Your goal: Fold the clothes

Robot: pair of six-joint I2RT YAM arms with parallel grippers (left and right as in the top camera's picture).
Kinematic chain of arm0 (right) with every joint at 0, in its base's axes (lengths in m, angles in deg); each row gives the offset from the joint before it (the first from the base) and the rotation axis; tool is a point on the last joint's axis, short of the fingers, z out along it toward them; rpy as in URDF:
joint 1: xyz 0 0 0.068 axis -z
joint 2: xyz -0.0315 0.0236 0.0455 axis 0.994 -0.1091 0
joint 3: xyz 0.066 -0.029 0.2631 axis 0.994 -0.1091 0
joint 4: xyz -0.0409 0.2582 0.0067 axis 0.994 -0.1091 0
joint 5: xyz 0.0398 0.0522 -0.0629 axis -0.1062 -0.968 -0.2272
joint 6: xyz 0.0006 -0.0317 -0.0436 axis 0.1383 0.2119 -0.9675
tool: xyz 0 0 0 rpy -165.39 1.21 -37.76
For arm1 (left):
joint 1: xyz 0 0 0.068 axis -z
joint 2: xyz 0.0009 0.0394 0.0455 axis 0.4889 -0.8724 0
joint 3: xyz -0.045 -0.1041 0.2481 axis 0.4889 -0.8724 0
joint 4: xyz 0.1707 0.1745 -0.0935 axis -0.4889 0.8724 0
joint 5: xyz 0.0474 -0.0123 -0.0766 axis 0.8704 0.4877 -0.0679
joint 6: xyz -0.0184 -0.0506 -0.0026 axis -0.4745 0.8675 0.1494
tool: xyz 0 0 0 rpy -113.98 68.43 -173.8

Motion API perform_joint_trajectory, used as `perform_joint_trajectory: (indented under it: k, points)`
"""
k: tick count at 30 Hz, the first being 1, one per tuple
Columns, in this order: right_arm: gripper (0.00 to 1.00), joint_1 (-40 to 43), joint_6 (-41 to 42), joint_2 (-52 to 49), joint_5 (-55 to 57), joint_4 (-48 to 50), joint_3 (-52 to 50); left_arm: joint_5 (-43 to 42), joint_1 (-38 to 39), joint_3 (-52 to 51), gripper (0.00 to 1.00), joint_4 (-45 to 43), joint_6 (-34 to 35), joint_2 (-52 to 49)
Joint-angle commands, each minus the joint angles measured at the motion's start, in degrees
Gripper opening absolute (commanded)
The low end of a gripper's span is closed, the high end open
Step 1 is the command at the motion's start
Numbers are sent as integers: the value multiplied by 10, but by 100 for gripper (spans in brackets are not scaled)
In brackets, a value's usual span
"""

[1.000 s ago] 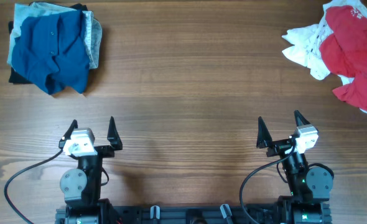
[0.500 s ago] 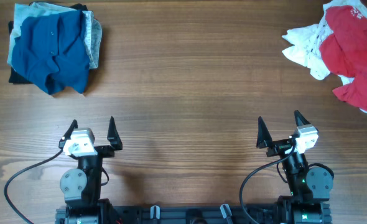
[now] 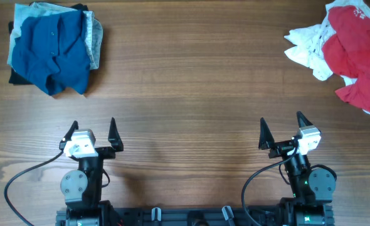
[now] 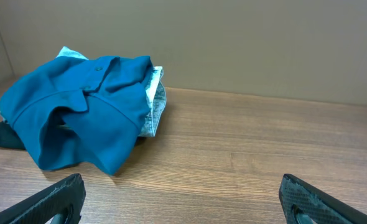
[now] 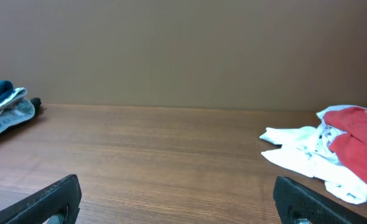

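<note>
The table (image 3: 185, 94) was wood, grained and smooth, with a dull sheen. The blue shirt (image 3: 50, 53) was soft, matt knit cloth, over a paler, denim-like grey garment (image 3: 95, 34). The red T-shirt (image 3: 354, 44) and white garment (image 3: 305, 49) were thin, crumpled matt cloth. The left gripper (image 3: 93, 122) and right gripper (image 3: 281, 119) had black, matt, finely textured plastic fingers (image 4: 54, 199) and white plastic housings (image 3: 79, 143).

Two heaps of clothes (image 3: 52, 53) (image 3: 351, 53), two hands (image 3: 93, 123) (image 3: 281, 118), one table (image 3: 191, 81)
</note>
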Motion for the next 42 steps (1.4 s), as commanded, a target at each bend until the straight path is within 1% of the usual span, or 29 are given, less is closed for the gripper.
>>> perform_joint_trajectory:
  k: [1,11,14,21,24,29,35,38,42]
  points:
    - [100,-2,7,4,-9,3,-1,5,3,-3,100,3,8,4]
    - [100,-2,6,4,-9,3,-1,5,3,-3,100,3,8,4]
    - [100,-2,6,4,14,3,-1,5,3,-3,100,2,8,4]
    - [100,-2,6,4,24,4,-1,5,3,-3,100,2,8,4]
    - [100,-2,7,4,24,25,-1,5,3,-3,100,2,8,4]
    - [100,-2,9,4,21,87,-1,1,3,-3,100,0,8,4]
    - [100,-2,13,4,2,110,0,-52,3,-3,100,-22,9,4]
    - [100,-2,12,3,2,114,0,-61,3,-3,100,-33,31,4]
    - [100,-2,12,-12,1,118,12,-64,3,0,100,-52,90,4]
